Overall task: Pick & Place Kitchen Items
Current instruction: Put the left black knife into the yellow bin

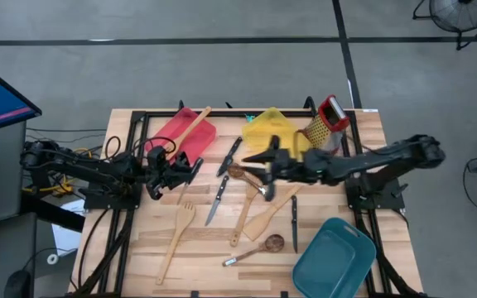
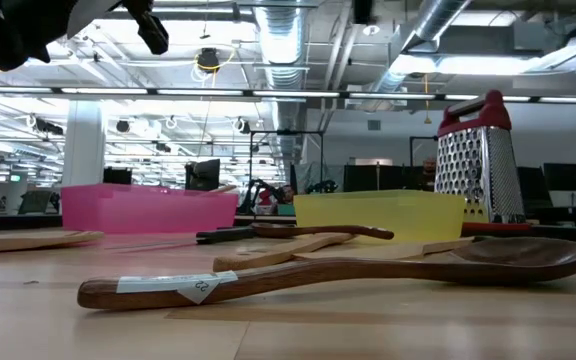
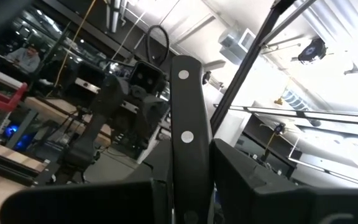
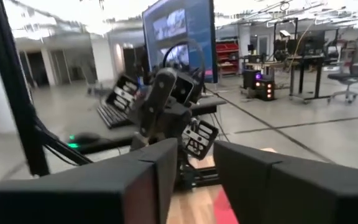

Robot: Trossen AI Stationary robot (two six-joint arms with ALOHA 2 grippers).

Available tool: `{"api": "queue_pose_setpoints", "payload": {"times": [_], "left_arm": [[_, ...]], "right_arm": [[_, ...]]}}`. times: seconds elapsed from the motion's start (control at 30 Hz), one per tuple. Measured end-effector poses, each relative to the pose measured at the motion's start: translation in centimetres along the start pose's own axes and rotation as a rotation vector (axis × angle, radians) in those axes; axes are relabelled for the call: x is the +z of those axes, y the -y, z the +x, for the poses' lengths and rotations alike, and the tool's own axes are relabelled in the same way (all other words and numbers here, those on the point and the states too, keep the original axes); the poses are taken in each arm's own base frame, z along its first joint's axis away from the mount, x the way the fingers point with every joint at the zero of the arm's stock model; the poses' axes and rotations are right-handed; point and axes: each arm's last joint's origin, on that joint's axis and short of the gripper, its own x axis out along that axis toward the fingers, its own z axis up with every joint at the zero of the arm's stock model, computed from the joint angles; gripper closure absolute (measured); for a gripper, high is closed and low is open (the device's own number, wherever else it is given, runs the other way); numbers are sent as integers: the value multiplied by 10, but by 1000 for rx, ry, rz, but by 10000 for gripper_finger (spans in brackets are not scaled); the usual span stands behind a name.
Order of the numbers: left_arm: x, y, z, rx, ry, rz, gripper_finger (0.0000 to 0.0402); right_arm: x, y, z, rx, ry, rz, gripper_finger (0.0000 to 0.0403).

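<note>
We list a wooden table with both arms reaching in toward its middle.

Left gripper: it hovers just in front of the red tray. In its wrist view we see the fingers clamped on the black riveted handle of a knife, which stands up between them.

Right gripper: it hangs above the table's middle, near the yellow tray. In its wrist view we see its two fingers standing narrowly apart with nothing between them.

Items on the table, as we count them from above:
- a wooden spoon lying across the red tray;
- a black-handled knife between the two trays;
- a second knife nearer the middle, blade toward the front edge;
- a third, small knife just beside the teal tray;
- a wooden fork-shaped turner toward the left front;
- a wooden spatula and a long wooden spoon under the right gripper;
- a dark-bowled spoon at the front.

Other: a steel grater with a red top stands at the far right, touching the yellow tray.
</note>
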Motion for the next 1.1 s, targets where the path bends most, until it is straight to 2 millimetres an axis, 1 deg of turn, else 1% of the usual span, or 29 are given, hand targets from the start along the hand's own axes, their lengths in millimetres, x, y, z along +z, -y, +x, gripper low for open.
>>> {"api": "queue_pose_setpoints", "payload": {"times": [0.1,0.23,0.33,0.4,0.57,0.67,0.83,0.93,1.1], "left_arm": [[0,0,0,-1,-1,1,338],[0,0,0,-1,-1,34,338],[0,0,0,0,-2,84,338],[0,0,0,1,-4,133,338],[-4,-4,0,51,-34,284,338],[-5,-7,0,130,-33,330,338],[-5,-8,0,168,-17,377,338],[-4,-8,0,176,-13,380,338],[-4,-9,0,185,-12,416,338]], "right_arm": [[-4,-1,28,-17,-12,-9,240],[-9,0,60,-51,-31,-4,198],[-8,1,76,-97,-22,28,178],[-7,0,84,-109,-11,31,170],[3,-3,85,-95,17,31,168],[2,-4,83,-92,-7,25,168],[2,-8,81,-82,-31,20,164],[1,-11,81,-76,-39,18,150],[1,-9,81,-79,-38,18,113]]}}
